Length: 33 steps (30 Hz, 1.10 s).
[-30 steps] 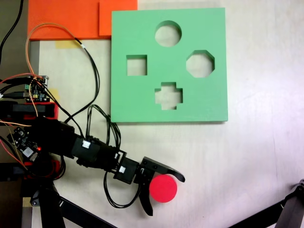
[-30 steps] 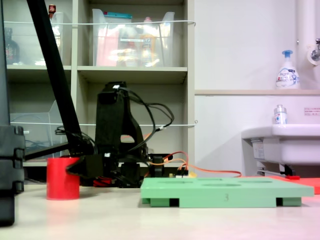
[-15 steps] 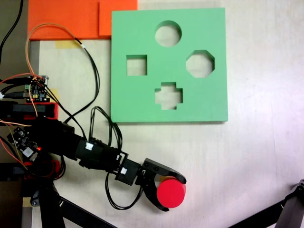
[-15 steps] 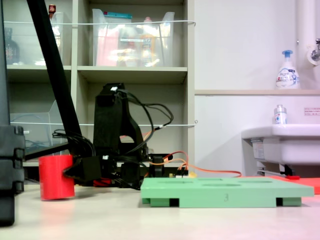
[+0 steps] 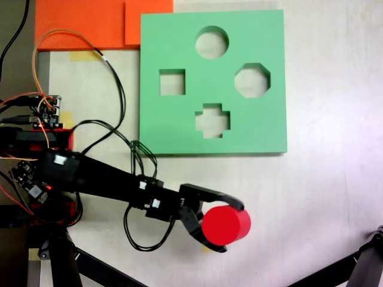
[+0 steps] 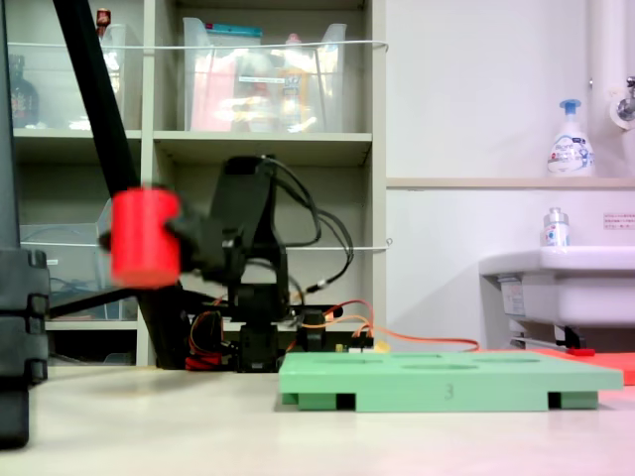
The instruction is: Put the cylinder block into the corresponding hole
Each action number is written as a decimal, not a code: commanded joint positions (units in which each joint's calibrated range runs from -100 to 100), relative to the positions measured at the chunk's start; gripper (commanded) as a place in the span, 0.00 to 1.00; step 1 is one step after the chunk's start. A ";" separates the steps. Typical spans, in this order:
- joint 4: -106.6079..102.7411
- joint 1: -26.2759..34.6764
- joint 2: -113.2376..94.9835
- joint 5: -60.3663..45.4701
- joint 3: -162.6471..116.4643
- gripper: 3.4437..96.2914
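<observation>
- The shelf unit (image 6: 263,149) behind the arm, seen only in the second exterior view, holds clear plastic bins (image 6: 263,84); their contents show as pink and pale shapes too blurred to name.
- The green foam board (image 5: 212,82) lies flat on the pale surface (image 5: 317,197), and all four of its cut-outs are empty: the circular hole (image 5: 212,42) near the far edge, a square one, an octagonal one and a cross-shaped one.
- The tool (image 5: 222,225) is clamped on the red cylinder block (image 5: 225,225), one black finger on each side.
- In the first exterior view the block sits toward the lower middle, well apart from the board and its circular hole.
- Only the second exterior view shows height: the block (image 6: 145,238) hangs well above the surface, slightly blurred, at the second exterior view's left, with the board (image 6: 446,379) lying flat at the lower right.
- The first exterior view alone shows the hole shapes, an orange sheet (image 5: 90,23) at the top left corner, and a circuit board (image 5: 49,110) with orange and black wires.
- The second exterior view alone shows a white sink (image 6: 561,283) with a pump bottle (image 6: 570,139) on the ledge above it; its label is unreadable.
- A faint "3" is marked on the board's front edge in the second exterior view.
</observation>
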 commanded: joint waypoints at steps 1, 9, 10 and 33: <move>-12.61 4.20 -15.40 0.20 10.35 0.22; -31.39 21.00 -22.80 -3.71 19.32 0.22; -31.29 22.66 -21.55 -4.74 19.22 0.22; -18.10 34.14 32.50 -6.30 31.29 0.23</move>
